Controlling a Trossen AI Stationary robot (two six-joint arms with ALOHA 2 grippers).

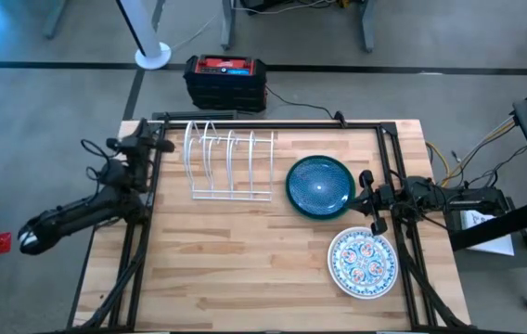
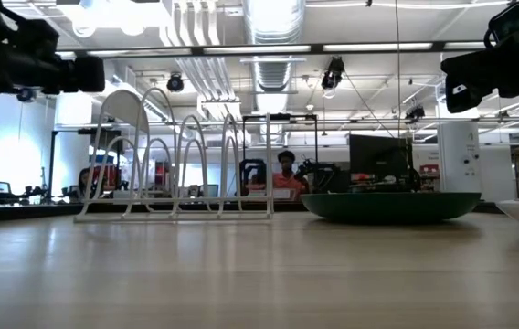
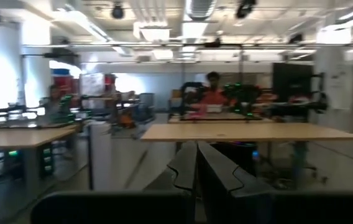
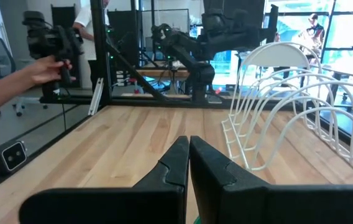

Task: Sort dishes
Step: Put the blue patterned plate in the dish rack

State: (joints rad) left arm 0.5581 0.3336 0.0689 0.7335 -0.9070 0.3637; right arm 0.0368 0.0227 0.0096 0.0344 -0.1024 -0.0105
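Here the teal-blue plate (image 1: 320, 186) lies flat on the table (image 1: 226, 260) just right of the white wire rack (image 1: 230, 165), with the floral plate (image 1: 363, 263) nearer the front right. The left gripper (image 1: 157, 146) at the table's left edge and the right gripper (image 1: 367, 178) beside the teal-blue plate both have fingers pressed together, holding nothing.

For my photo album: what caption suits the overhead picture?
Two plates, teal and floral, beside an empty white rack; the right arm parked at the table edge, the left arm moving.

Both arms are dark, almost black, built from rounded tubular links with bulkier joint housings. The left gripper (image 3: 196, 177) and the right gripper (image 4: 187, 165) each carry two flat, matte-black fingers tapering to blunt tips, mounted on a wide black crossbar
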